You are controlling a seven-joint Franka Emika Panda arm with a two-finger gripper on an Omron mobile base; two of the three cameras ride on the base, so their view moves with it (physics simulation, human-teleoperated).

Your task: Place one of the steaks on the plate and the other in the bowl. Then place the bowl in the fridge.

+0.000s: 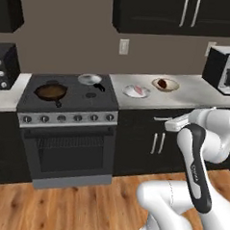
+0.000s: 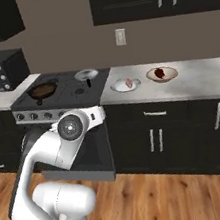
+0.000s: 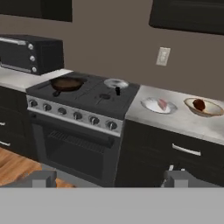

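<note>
Pale desk (image 3: 192,124) right of the stove (image 3: 83,98) carries both steaks: the pink one (image 3: 162,103) on the plate (image 3: 151,106), the reddish one (image 3: 199,104) in the bowl (image 3: 213,109). Jaws stand released, empty, well short of them; the bowl lies at three o'clock in the hand view.

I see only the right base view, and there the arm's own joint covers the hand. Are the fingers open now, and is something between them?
Observer: In the hand view the gripper is open. Its two fingertips stand far apart at the bottom of the picture, and nothing is between them.
Operator: Thank you. My picture ends just to the right of the bowl. What stands there on the counter?
Observer: In the left base view a black and silver coffee machine stands to the right of the bowl, near the wall. The two are apart and do not touch.
</note>
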